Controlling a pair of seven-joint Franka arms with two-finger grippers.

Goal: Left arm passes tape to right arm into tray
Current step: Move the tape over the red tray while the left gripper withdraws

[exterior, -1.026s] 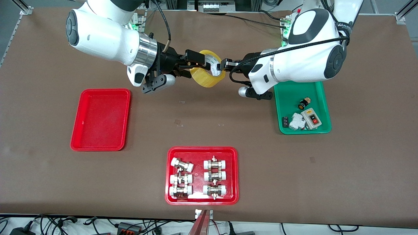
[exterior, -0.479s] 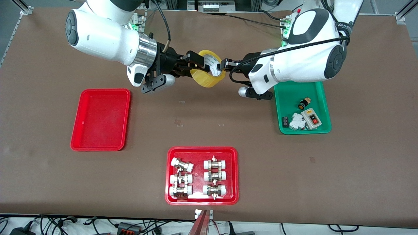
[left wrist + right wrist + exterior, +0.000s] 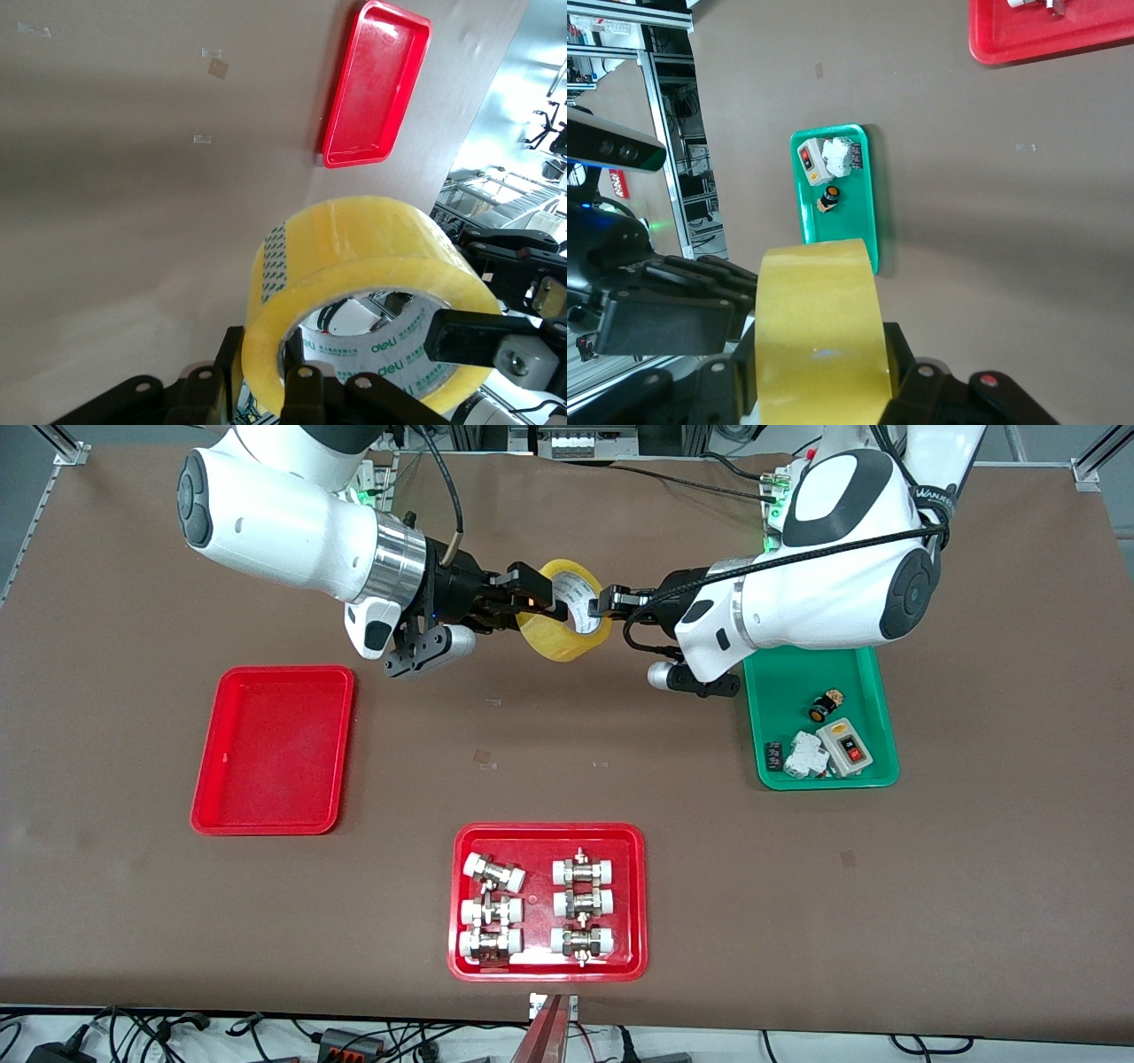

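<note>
The tape, a yellowish roll with a white core, hangs in the air between both grippers, over the table's middle close to the arms' bases. My left gripper is shut on the roll's wall, one finger inside the core and one outside. My right gripper is shut on the roll from the other end, its fingers pressed against the two flat sides. The tape fills the lower middle of the left wrist view and the right wrist view. The plain red tray lies empty toward the right arm's end, also in the left wrist view.
A green tray with switches and small parts lies under the left arm, also in the right wrist view. A red tray holding several white-capped metal fittings sits near the front camera edge. Bare brown table lies between the trays.
My right gripper's fingers, spread around the roll a second ago, have closed onto the tape. The left gripper and the roll have stayed in place.
</note>
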